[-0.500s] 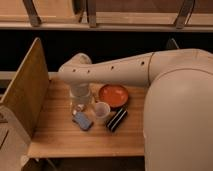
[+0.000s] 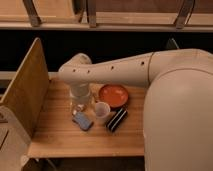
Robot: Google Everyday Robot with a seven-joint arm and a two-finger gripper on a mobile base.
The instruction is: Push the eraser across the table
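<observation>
One pale arm's gripper [image 2: 80,106] hangs over the light wooden plank table [image 2: 60,140]; how open it is, I cannot tell. The black striped oblong eraser [image 2: 117,120] lies untouched to the right of a white cup [image 2: 102,111]. Approach stage, likely; next, get beside the eraser.

There is one each of cup [image 2: 102,111], orange plate [image 2: 112,95], eraser [image 2: 116,120], blue-grey block [image 2: 83,120] and gripper [image 2: 79,107] (just left of the cup).

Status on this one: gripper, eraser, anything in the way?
Gripper well above table, by blue-grey block. Eraser apart from it, beside cup. Cup sits between them.
</observation>
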